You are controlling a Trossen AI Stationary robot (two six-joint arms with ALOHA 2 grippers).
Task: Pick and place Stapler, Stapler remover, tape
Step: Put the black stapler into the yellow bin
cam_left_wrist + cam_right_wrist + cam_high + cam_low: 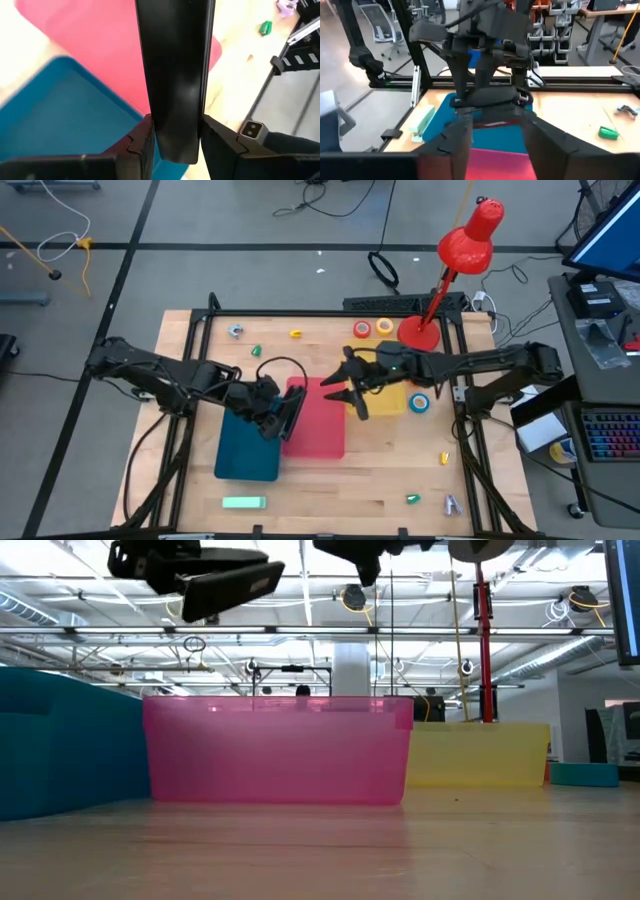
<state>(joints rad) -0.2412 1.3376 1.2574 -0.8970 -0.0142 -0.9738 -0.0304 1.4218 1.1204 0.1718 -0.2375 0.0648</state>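
My left gripper (272,415) is shut on a black stapler (291,414), held in the air over the line where the blue tray (240,455) meets the pink tray (320,435). In the low view the stapler (228,585) hangs high above both trays. My right gripper (346,390) stands open just to the stapler's right, over the pink tray's far right corner beside the yellow tray (398,402), with nothing between its fingers (455,145). Tape rolls lie on the table: a red one (361,330), a yellow one (385,328), a blue one (419,402). My left gripper pinches the stapler's two long sides (175,132) between its two fingers, near one end. The fingers lie across the stapler, whose length juts out past them. They come from the table's left, slanting down. The stapler is lifted clear of the trays.
A red desk lamp (466,250) stands at the far right, its base (420,333) on the table. A mint-green stapler (243,502) lies near the front edge. Small bits lie around: a grey one (236,330), green ones (256,351) (413,499), a purple one (452,504).
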